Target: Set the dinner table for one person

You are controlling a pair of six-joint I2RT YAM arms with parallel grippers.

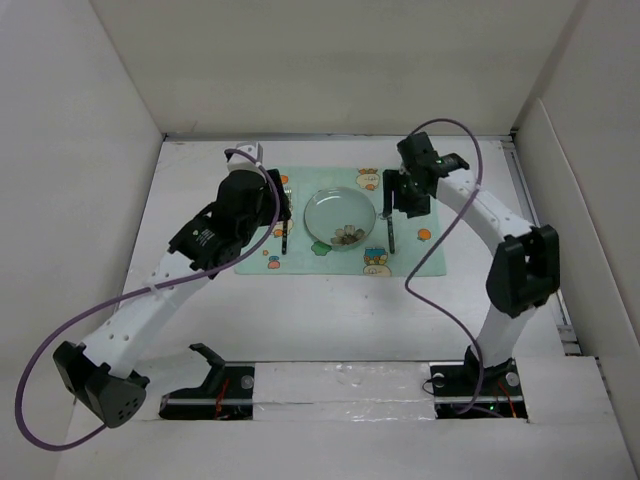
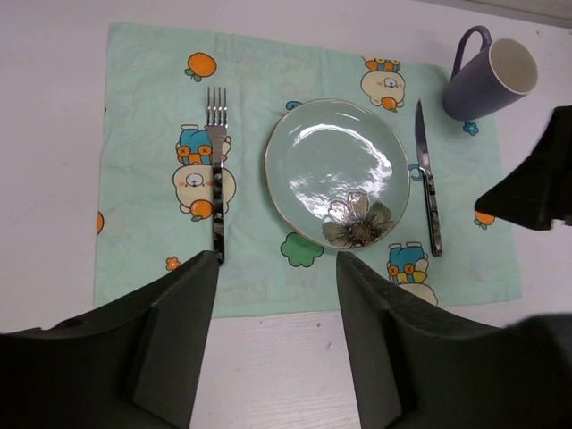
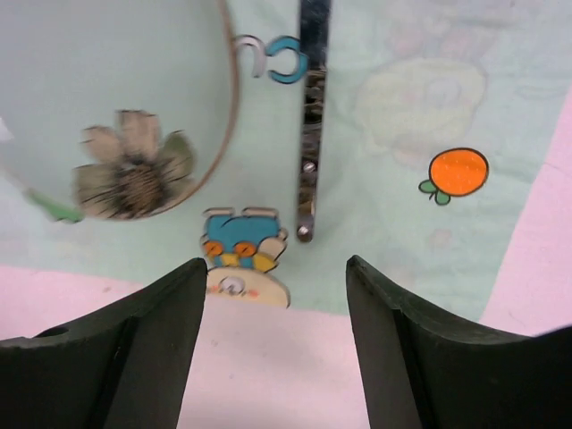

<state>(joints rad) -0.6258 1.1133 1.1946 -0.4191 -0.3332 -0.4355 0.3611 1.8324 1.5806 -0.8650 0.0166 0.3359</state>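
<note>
On the white dinner table (image 1: 330, 320) lies a mint-green cartoon placemat (image 2: 143, 107). A pale green plate (image 2: 326, 161) with a flower print sits at its middle. The fork (image 2: 217, 170) lies to the plate's left and the knife (image 2: 427, 179) to its right. A purple mug (image 2: 490, 71) stands at the mat's far right corner. My left gripper (image 2: 277, 259) hangs high over the mat's left end, open and empty. Over the knife, my right gripper (image 3: 275, 264) hovers low, open, holding nothing.
White walls (image 1: 90, 200) box in the table on the left, back and right. The arm bases (image 1: 470, 380) stand along the near edge. In the top view the right arm (image 1: 410, 185) covers the mat's far right corner.
</note>
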